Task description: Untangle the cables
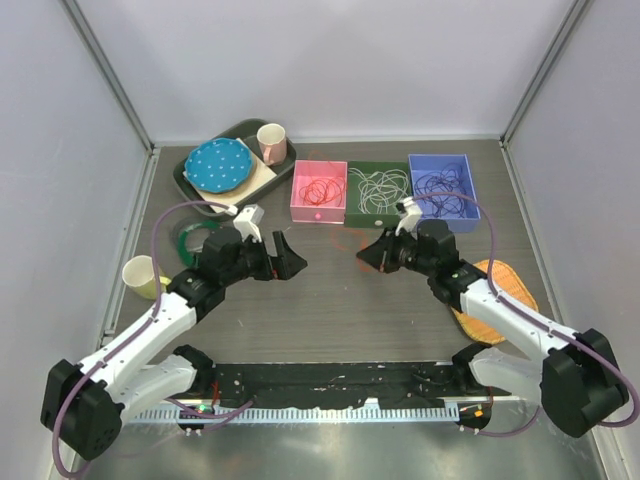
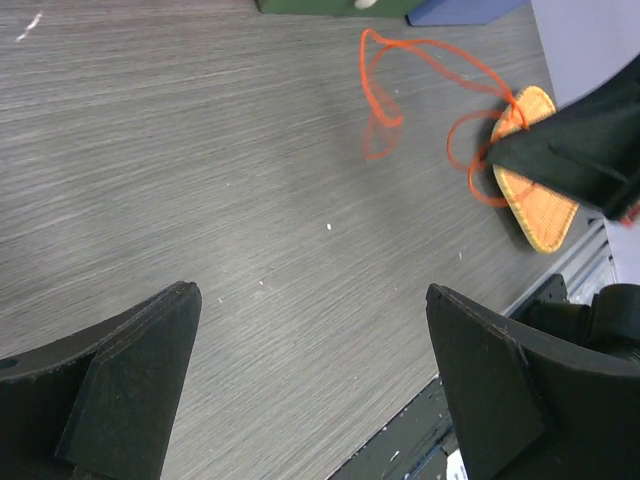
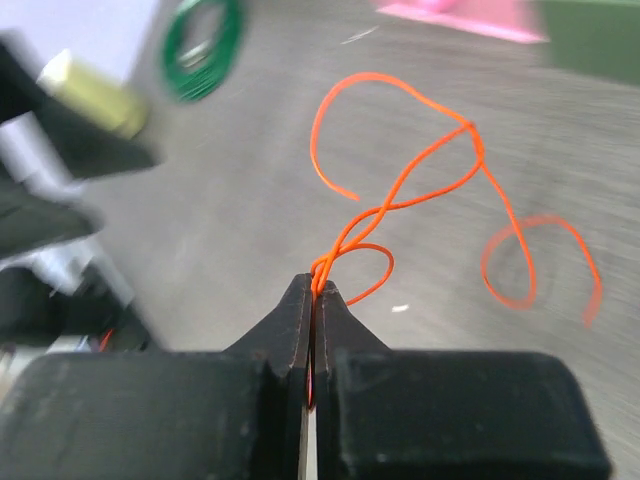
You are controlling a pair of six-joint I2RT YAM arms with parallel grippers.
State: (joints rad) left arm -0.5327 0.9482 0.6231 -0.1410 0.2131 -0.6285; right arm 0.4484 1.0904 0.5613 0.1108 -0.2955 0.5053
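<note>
Cable in play: a red-orange cable, pinched partway along by the right tool. It springs out from there in loose, crossing loops over the table, between the two arms. Whether either end touches the table I cannot tell.
Right tool: fingers pressed tight together on the red-orange cable.
Left tool: spread wide with nothing between its fingers, facing the right tool and apart from the cable.
Sorted cables: red cables lie in the pink tray, white cables in the green tray, and dark cables in the blue tray. The three trays sit side by side at the far side.
Loose coil: a green cable lies on the table beside the left arm, near a yellow cup.
Under the right arm: an orange mat.
</note>
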